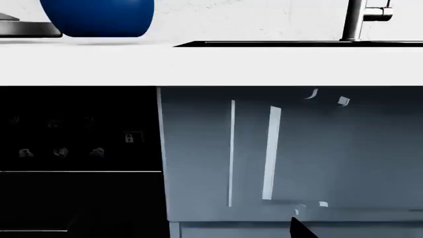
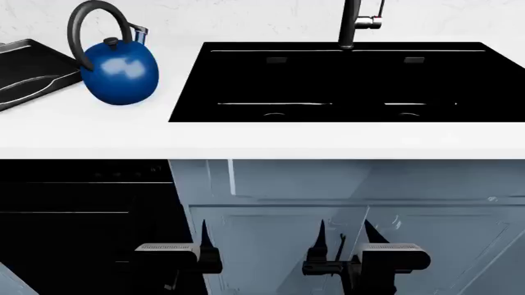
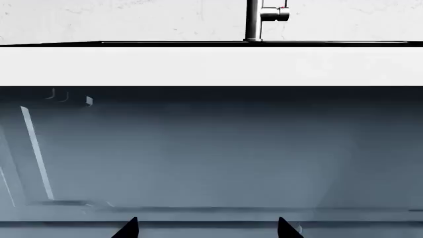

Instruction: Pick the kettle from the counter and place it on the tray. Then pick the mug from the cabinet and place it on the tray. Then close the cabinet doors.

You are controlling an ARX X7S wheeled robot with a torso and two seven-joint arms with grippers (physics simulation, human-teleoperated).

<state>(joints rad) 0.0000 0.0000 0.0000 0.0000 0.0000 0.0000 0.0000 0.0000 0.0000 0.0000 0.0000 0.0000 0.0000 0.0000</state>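
Both grippers, left [image 2: 203,246] and right [image 2: 343,246], open, empty, low. Risk: kettle [image 2: 120,70] sits beside tray [image 2: 33,67]; sloppy handle grab knocks it.

Simulated home kitchen. Evidence: white countertop [image 2: 98,132] running wall to wall with a built-in black double sink [image 2: 328,80] set toward its right end, metal faucet [image 2: 353,24] at the sink's back edge, white marbled wall [image 2: 246,18] behind. Blue-grey base cabinet doors [image 2: 279,215] under the countertop's front edge, a black appliance front [image 1: 79,148] with small control icons beside them at the left. Blue kettle [image 2: 120,70] and black tray [image 2: 33,70] near the countertop's back-left corner.
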